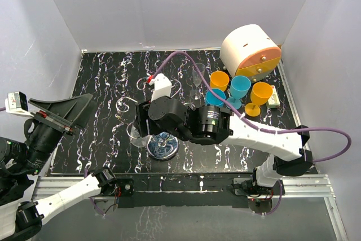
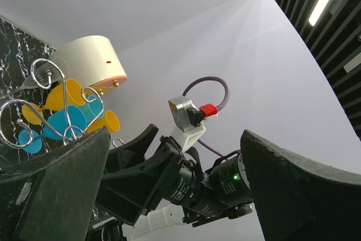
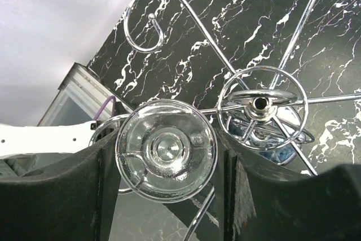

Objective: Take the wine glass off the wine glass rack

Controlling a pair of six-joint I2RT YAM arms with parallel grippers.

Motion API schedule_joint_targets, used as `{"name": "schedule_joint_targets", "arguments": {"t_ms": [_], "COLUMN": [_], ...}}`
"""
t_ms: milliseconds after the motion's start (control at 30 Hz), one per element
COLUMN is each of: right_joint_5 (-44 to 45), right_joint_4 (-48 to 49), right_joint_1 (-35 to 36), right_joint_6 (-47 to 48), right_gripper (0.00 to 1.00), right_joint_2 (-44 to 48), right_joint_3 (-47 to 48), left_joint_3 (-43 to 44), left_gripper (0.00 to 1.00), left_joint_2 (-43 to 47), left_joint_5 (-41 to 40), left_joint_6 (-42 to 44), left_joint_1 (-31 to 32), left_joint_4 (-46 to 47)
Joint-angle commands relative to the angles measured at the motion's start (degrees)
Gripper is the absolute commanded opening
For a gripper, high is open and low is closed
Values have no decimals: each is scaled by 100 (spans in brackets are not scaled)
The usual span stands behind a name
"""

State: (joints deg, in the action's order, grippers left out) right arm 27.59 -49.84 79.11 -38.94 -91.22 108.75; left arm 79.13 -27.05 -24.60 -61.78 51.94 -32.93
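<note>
Right hand point(image 3: 167, 139) pinches the inverted clear wine glass point(image 3: 166, 152), stem vertical, hung on the silver wire rack point(image 3: 260, 103); left hand point(image 1: 59, 118) spread, farther off.

Black two-finger left gripper point(image 1: 79, 114) spread wide, holding nothing. Ahead of it, white-and-black right arm point(image 1: 265, 137) stretched across, right gripper point(image 3: 167, 159) clamped on clear wine glass point(image 3: 163, 146) foot.

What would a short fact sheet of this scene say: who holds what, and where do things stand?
Wine glass: clear, hanging foot-up on the wine glass rack
Right arm: over the rack, jaws closed on both sides of the glass's foot
Left arm: jaws wide open, empty, at the table's left edge
Cups: orange and blue, standing back right
</note>
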Motion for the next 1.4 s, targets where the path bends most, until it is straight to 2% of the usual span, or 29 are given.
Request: {"name": "schedule_joint_targets", "arguments": {"t_ms": [0,567,867,1033,1367], "right_joint_5": [-3,-564,-611,-731,-1043], "right_joint_4": [769,746,653,664,674], "right_joint_1": [-27,-27,-28,-36,-36], "right_joint_6": [241,1475,1730,1869,2142], "right_gripper": [9,6,5,0,0], "right_joint_2": [552,526,618,688,869], "right_joint_3": [-72,-53,-95,-152,-315], "left_joint_3": [6,-27,-38,-17,-37], "left_gripper": [99,99,99,99,99], "left_joint_2": [-12,-86,-116,-151,-187], "left_joint_5": [21,52,34,52,69], "left_joint_6": [16,-9,4,20,8], "left_joint_1": [0,3,0,0,0], "left_joint_4": [160,164,173,190,217]}}
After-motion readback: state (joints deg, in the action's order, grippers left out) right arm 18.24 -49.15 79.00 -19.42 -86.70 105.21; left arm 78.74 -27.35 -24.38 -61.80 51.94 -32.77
